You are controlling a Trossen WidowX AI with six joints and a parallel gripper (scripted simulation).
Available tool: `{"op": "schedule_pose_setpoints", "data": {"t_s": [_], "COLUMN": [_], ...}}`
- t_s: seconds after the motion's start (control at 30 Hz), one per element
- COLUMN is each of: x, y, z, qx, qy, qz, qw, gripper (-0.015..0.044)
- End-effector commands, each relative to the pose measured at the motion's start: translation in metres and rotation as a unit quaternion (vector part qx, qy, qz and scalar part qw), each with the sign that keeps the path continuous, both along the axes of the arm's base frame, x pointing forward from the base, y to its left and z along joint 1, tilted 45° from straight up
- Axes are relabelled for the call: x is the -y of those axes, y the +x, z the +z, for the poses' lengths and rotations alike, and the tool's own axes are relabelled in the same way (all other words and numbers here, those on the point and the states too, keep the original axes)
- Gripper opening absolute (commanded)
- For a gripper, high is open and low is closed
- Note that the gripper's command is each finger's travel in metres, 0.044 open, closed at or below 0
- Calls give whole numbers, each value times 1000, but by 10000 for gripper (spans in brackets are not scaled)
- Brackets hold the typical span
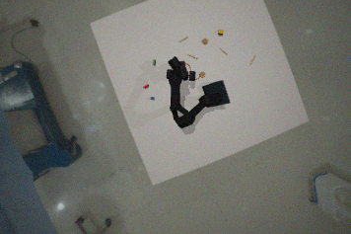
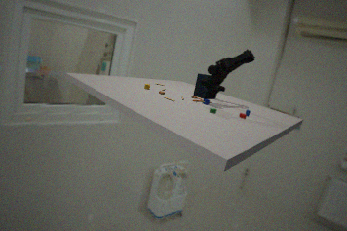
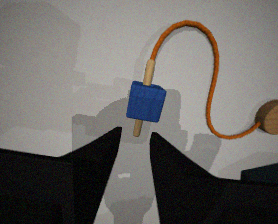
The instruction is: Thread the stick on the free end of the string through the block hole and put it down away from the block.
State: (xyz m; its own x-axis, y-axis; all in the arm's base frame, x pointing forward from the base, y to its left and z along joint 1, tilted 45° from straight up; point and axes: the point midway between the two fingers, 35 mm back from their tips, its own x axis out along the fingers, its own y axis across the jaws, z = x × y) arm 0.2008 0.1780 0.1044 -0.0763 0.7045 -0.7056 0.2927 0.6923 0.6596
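Note:
The blue block [image 3: 146,102] [image 2: 206,101] sits on the table. The stick is in its hole: the pale string-side end of the stick [image 3: 149,73] stands out of the upper side, and its bare tip shows below the block in the wrist view. The orange string [image 3: 216,56] [image 1: 189,66] curves from the stick to the round wooden button [image 3: 269,118] [image 1: 202,75]; no string shows on the bare-tip side. My gripper [image 3: 136,134] is partly open and empty, its fingertips either side of the bare tip in the wrist view. Its height above the tip is hard to tell.
Loose sticks [image 1: 183,39] [image 1: 223,51] [image 1: 252,59], another wooden button [image 1: 205,41] and a yellow block [image 1: 221,32] lie on the table's far side. Small green [image 1: 154,62], red [image 1: 146,86] and blue [image 1: 152,98] objects lie left of the arm.

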Motion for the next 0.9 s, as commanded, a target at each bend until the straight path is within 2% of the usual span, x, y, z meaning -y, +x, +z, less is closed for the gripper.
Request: {"op": "schedule_pose_setpoints", "data": {"t_s": [0.0,0.87], "x": [-3,-23], "y": [-3,-9], "z": [-7,-25], "qx": [-4,-5], "qy": [-4,1], "qz": [-1,-1], "qw": [1000,1000], "gripper": [124,124]}}
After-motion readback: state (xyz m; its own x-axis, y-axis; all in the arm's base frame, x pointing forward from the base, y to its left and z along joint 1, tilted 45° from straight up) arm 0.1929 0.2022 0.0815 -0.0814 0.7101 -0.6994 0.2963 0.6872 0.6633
